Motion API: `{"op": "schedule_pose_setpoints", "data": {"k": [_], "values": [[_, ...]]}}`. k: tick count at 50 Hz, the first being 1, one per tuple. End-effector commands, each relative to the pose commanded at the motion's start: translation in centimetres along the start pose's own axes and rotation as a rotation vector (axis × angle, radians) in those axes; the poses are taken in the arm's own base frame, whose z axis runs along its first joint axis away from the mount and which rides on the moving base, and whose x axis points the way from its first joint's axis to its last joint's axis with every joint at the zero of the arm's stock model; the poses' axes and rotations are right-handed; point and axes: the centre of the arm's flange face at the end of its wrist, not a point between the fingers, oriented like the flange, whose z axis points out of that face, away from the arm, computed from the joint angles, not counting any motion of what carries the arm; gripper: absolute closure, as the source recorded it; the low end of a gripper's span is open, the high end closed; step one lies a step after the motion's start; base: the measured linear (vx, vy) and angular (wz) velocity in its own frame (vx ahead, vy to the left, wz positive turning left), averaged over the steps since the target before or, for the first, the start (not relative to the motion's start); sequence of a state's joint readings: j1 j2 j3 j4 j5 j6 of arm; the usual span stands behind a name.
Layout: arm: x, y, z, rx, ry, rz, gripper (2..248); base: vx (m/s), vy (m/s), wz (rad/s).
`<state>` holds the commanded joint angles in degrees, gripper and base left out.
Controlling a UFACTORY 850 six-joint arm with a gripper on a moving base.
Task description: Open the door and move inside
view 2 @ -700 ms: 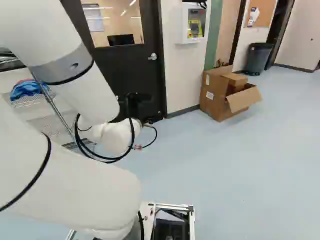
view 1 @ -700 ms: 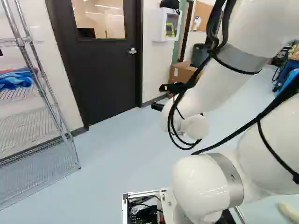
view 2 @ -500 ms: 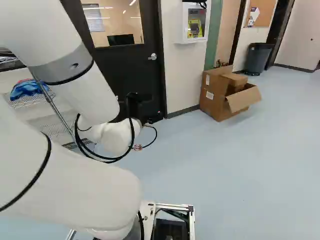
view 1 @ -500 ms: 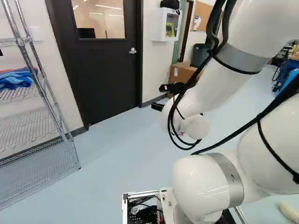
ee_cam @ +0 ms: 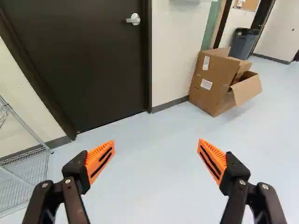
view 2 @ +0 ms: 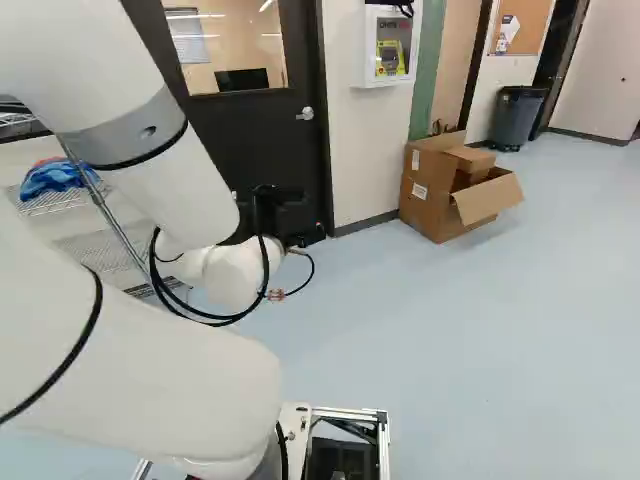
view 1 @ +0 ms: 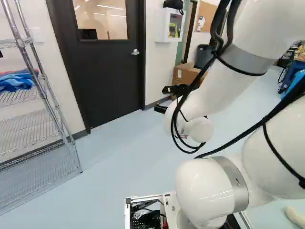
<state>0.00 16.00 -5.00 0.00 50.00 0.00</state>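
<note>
Upper left in the left base view, the door (view 1: 107,71) is being seen closed, its handle (view 1: 136,52) untouched by the open, empty gripper (ee_cam: 156,143), opening and entry remaining.

The door (view 1: 109,71) is a flat, near-black slab, upright and shut in its matching dark frame (view 1: 142,52). It lies to the left, on the far side of the floor. A window (view 1: 101,19) fills part of its upper half, showing a lit space behind. By its right edge sits a silver lever handle (ee_cam: 134,19), roughly level, its end pointing left.
</note>
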Motion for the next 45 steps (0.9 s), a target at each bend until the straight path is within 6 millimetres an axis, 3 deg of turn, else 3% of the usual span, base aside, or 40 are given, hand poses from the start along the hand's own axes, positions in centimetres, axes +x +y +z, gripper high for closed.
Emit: {"op": "schedule_pose_setpoints", "data": {"k": [15,45], "values": [[0.0,0.0,0.0,0.0,0.0,0.0,3,0.092,0.0,-0.003],[0.0,0.0,0.0,0.0,0.0,0.0,3,0.194,0.002,-0.014]]}}
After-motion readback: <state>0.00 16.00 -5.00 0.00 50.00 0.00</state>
